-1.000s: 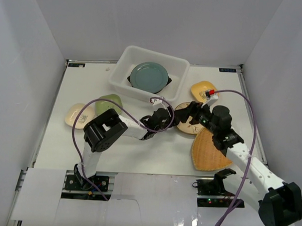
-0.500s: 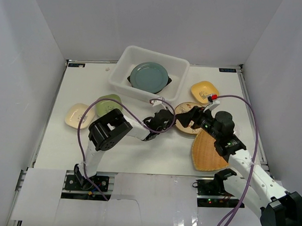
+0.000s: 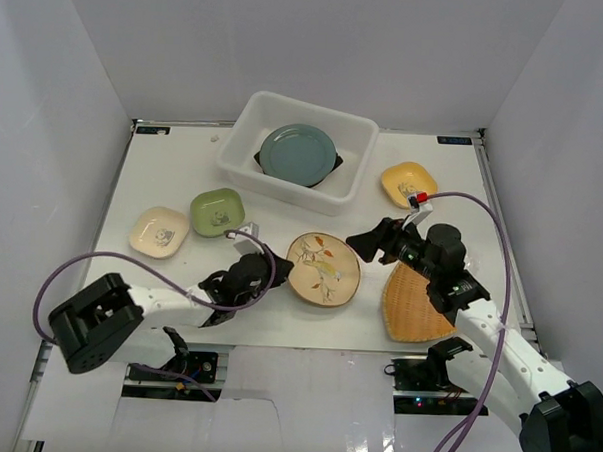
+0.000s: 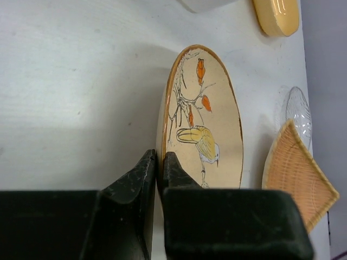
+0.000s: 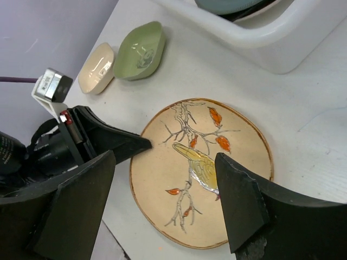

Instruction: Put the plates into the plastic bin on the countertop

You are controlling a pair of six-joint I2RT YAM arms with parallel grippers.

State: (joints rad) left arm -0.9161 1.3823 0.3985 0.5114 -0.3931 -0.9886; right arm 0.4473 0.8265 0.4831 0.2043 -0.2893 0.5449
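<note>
Your counter (image 3: 174,170) carries the plastic bin (image 3: 283,189) at the middle of its far edge. 2 plates already lie in it, the grey-blue round plate (image 3: 299,153) resting on a dark-rimmed square plate (image 3: 259,161). 6 are left outside:

- The woven tan square (image 3: 418,303) is by the near right corner, with a clear glass dish beside it.
- The cream painted plate (image 3: 323,269) is near the middle of the near edge.
- The small yellow dish (image 3: 407,183) is toward the far right corner.
- The green dish (image 3: 218,211) and the small cream dish (image 3: 159,231) sit side by side toward the left edge.

Your left hand (image 3: 279,272) is clamped on the painted plate's left rim, so you are at the pickup of plate 3. Whether the plate is clear of the counter does not show. Your right hand (image 3: 366,243) hangs by the plate's right rim, fingers wide apart, holding nothing.

Next, raise the plate and carry it over the bin's near wall. Lower it onto the grey-blue round plate before you let go. A pinch at 1 edge will likely let the plate droop, so move gently and keep the right arm out of the path.
</note>
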